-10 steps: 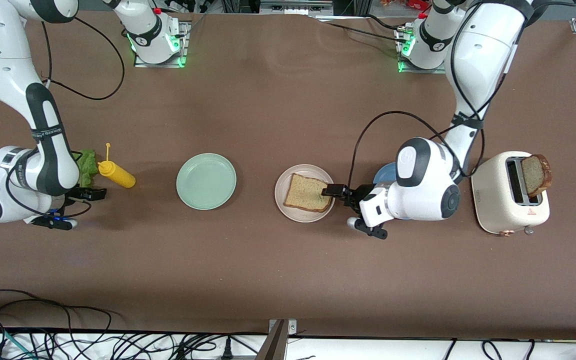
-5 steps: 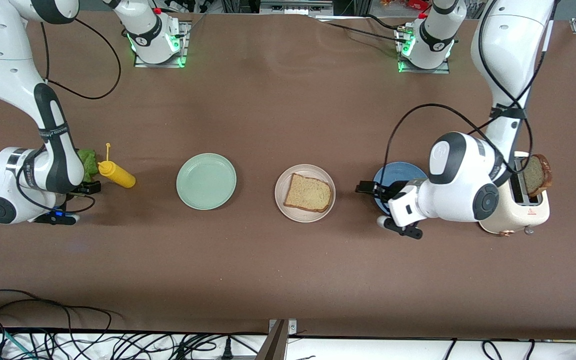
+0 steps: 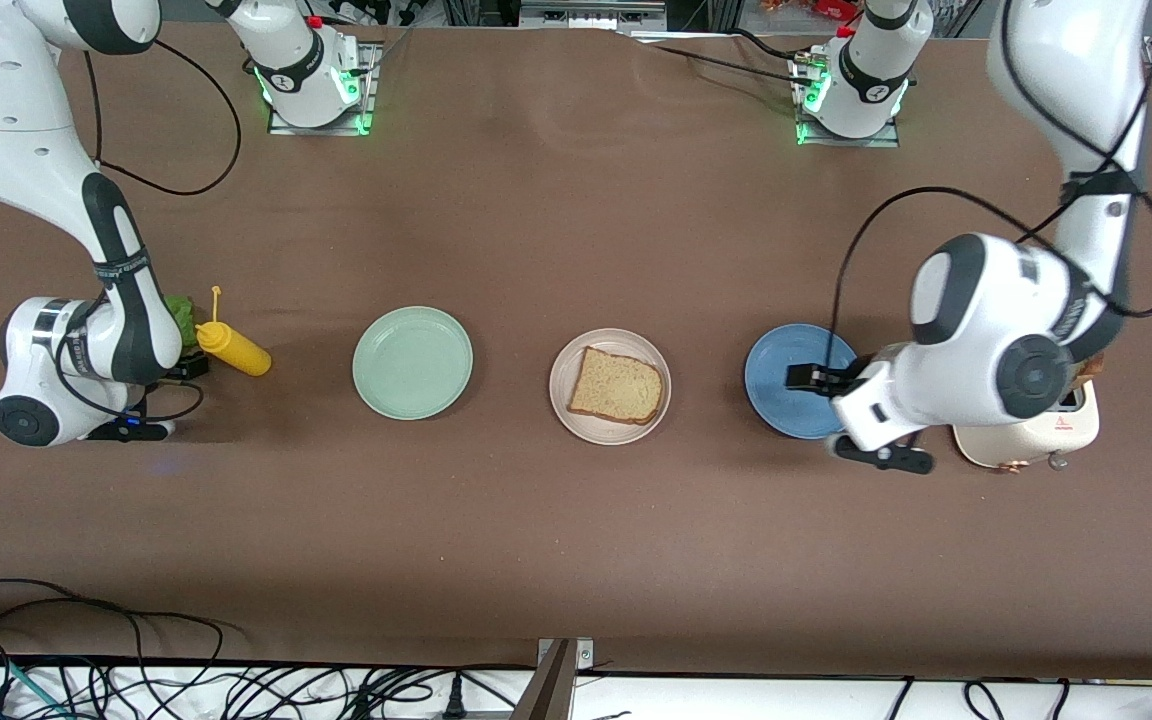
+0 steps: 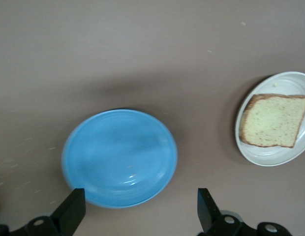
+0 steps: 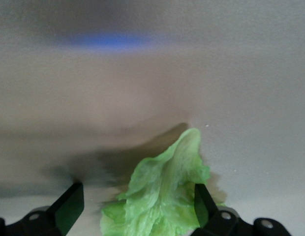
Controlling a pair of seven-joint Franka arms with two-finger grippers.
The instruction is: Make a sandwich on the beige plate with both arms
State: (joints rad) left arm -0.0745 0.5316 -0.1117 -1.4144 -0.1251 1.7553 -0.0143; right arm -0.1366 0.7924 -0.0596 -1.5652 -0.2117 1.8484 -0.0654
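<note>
Left gripper: fingers spread wide, empty, wrist bent low. Right gripper: fingers apart, nothing clamped, forearm angled downward.

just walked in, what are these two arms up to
They are building a sandwich. One bread slice already lies on the beige plate. The left gripper is open and empty over the blue plate, beside the toaster. The right gripper is open around the lettuce, next to the mustard bottle. The green plate is bare.
</note>
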